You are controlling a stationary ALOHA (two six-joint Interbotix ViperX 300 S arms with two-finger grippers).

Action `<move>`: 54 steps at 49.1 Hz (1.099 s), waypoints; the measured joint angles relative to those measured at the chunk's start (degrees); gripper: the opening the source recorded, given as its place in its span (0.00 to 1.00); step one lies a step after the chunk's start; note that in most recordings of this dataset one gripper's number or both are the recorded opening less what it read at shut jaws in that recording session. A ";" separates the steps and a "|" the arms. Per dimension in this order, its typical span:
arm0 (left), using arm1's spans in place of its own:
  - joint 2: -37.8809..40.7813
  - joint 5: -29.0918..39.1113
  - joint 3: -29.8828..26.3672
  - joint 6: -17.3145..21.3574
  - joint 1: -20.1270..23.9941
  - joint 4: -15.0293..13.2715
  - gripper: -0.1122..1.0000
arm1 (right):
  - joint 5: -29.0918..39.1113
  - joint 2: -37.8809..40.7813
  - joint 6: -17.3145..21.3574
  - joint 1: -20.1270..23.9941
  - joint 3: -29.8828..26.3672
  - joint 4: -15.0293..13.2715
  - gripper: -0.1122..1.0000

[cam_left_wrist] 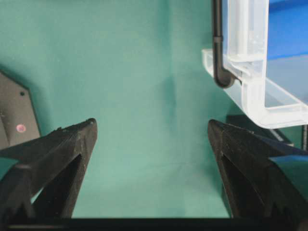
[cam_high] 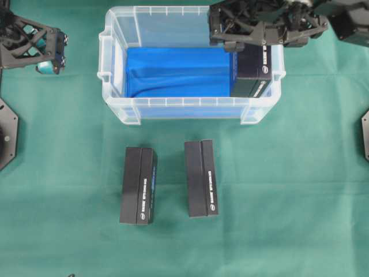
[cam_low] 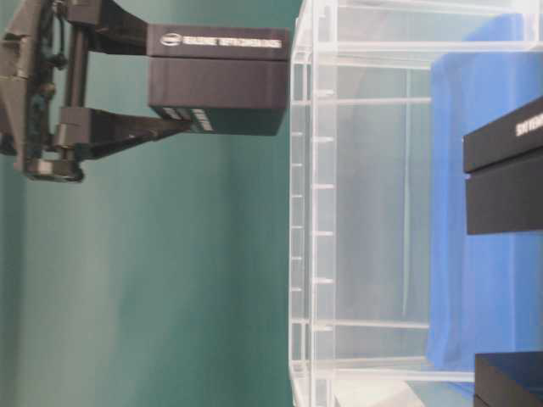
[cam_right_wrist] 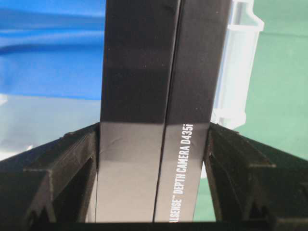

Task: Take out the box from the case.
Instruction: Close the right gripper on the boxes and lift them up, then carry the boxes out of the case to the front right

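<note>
The case point(cam_high: 184, 103) is a clear plastic bin with a blue sheet point(cam_high: 173, 72) on its floor, standing at the back middle of the table. My right gripper point(cam_high: 248, 46) is shut on a black box point(cam_high: 253, 72) over the case's right end. In the table-level view the box point(cam_low: 216, 80) hangs with its lower end about level with the case's rim point(cam_low: 314, 212). The right wrist view shows the box point(cam_right_wrist: 144, 72) pinched between both fingers of the right gripper point(cam_right_wrist: 154, 127). My left gripper point(cam_high: 49, 55) is open and empty left of the case; in the left wrist view the left gripper point(cam_left_wrist: 151, 127) hangs over cloth.
Two more black boxes point(cam_high: 138, 184) point(cam_high: 202, 178) lie side by side on the green cloth in front of the case. A corner of the case point(cam_left_wrist: 250, 96) shows to the right of the left gripper. Black arm bases sit at both table edges.
</note>
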 measured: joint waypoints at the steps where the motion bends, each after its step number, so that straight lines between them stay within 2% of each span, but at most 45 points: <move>1: 0.00 0.00 0.09 0.00 0.00 0.00 0.97 | 0.18 0.00 0.00 0.00 -0.26 0.00 0.70; 54: 0.00 0.00 0.09 -0.09 -0.09 0.00 0.97 | 0.97 0.00 -0.09 0.26 -0.88 -0.79 0.70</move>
